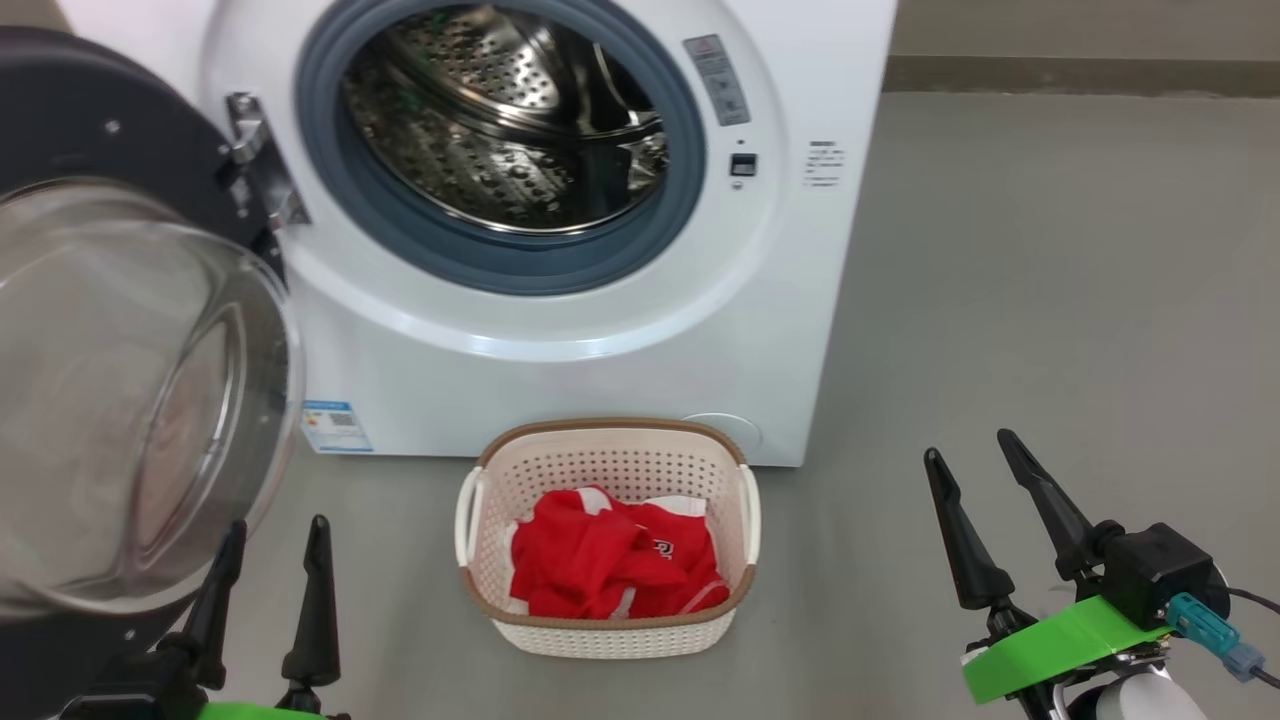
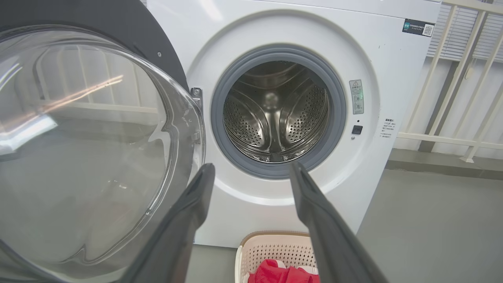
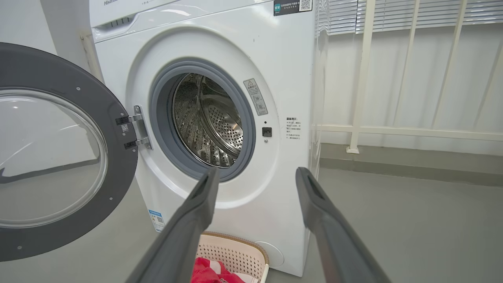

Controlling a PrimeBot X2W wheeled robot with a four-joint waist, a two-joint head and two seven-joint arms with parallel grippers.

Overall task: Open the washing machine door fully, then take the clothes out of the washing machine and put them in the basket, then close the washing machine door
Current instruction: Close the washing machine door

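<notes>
**Drum emptied, door standing wide**

Washing machine door [image 1: 110, 330]: swung out at far left, glass bowl facing the room, just above and ahead of the left gripper [image 1: 270, 545], whose fingers are spread and hold nothing; this arm looks nearer for the closing push. Washing machine [image 1: 560, 330]: centre, drum bare of garments. Basket [image 1: 605, 620]: on the floor before it, holding the clothes [image 1: 600, 570]. Right gripper [image 1: 985, 480]: far right, spread, well apart from the door.
</notes>
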